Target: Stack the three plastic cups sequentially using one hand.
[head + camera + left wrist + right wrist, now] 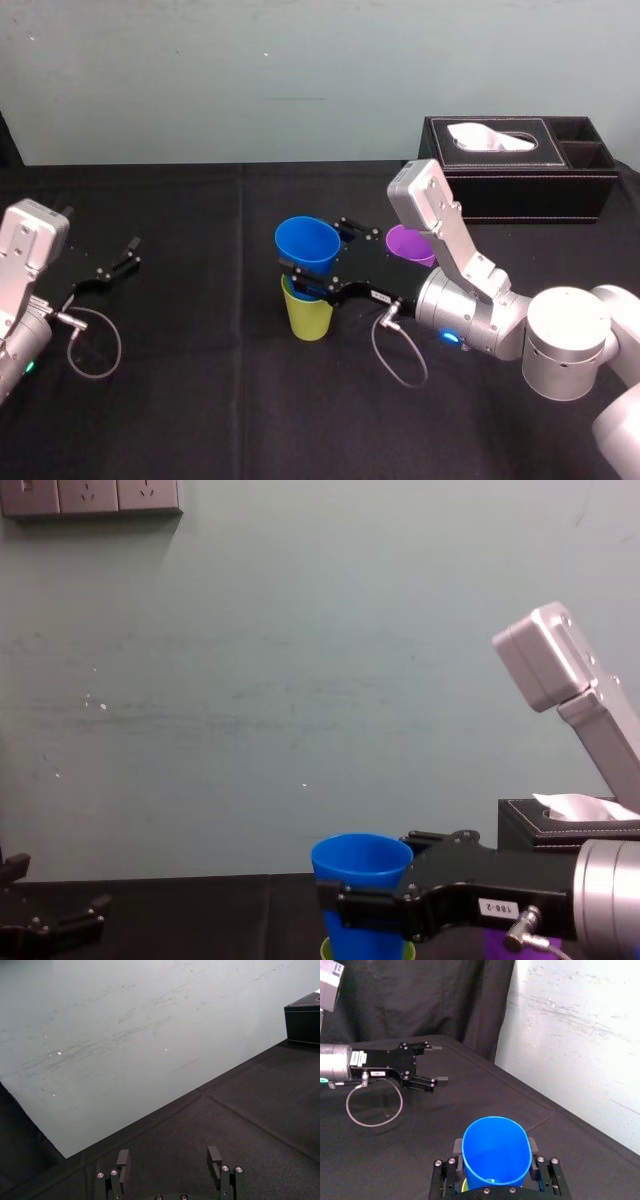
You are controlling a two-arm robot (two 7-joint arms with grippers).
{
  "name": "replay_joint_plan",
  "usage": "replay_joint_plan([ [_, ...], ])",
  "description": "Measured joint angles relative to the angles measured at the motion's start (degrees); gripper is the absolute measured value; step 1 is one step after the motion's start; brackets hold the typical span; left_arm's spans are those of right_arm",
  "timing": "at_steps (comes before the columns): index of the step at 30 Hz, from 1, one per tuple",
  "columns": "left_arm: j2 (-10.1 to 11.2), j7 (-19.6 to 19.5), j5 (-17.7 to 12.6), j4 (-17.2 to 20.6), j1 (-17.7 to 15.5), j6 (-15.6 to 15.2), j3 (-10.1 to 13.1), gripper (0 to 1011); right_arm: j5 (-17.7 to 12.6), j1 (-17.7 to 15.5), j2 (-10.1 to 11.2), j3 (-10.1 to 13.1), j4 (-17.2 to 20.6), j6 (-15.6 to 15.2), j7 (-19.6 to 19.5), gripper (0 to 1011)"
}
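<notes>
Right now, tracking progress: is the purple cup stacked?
No, the purple cup sits alone, apart from the blue cup and green cup.

The desk [200, 400], draped in black cloth, carries a yellow-green cup [308, 318], a purple cup [408, 243] and a black tissue box [520, 197].

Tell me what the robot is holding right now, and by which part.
The right gripper holds the blue cup by its side wall, a finger on each side below the rim, over the yellow-green cup. The left gripper holds nothing.
</notes>
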State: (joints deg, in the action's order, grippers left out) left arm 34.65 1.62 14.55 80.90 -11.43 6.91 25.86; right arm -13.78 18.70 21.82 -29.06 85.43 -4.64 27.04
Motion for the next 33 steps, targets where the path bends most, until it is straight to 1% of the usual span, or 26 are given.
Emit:
replay_joint_plan([
  [7,0.0,0.0,0.0,0.0,0.0,0.0,0.0,1010,0.22,-0.03,-0.23,-0.15,-0.72,0.12,0.1,723],
  [20,0.0,0.0,0.0,0.0,0.0,0.0,0.0,1010,0.18,-0.25,-0.16,-0.16,-0.86,0.11,0.47,724],
  [21,0.0,0.0,0.0,0.0,0.0,0.0,0.0,1010,0.18,-0.25,-0.16,-0.16,-0.86,0.1,0.47,758],
  [24,0.0,0.0,0.0,0.0,0.0,0.0,0.0,1010,0.17,-0.25,-0.16,-0.15,-0.85,0.09,0.47,802],
  [25,0.0,0.0,0.0,0.0,0.0,0.0,0.0,1010,0.16,-0.25,-0.16,-0.14,-0.85,0.08,0.46,850],
  [27,0.0,0.0,0.0,0.0,0.0,0.0,0.0,1010,0.15,-0.25,-0.16,-0.14,-0.84,0.08,0.46,892],
  [28,0.0,0.0,0.0,0.0,0.0,0.0,0.0,1010,0.15,-0.25,-0.16,-0.13,-0.84,0.07,0.46,940],
  [30,0.0,0.0,0.0,0.0,0.0,0.0,0.0,1010,0.14,-0.25,-0.16,-0.12,-0.83,0.07,0.46,965],
  [31,0.0,0.0,0.0,0.0,0.0,0.0,0.0,1010,0.13,-0.25,-0.16,-0.12,-0.82,0.07,0.45,1003],
  [33,0.0,0.0,0.0,0.0,0.0,0.0,0.0,1010,0.12,-0.25,-0.16,-0.12,-0.82,0.07,0.45,1004],
])
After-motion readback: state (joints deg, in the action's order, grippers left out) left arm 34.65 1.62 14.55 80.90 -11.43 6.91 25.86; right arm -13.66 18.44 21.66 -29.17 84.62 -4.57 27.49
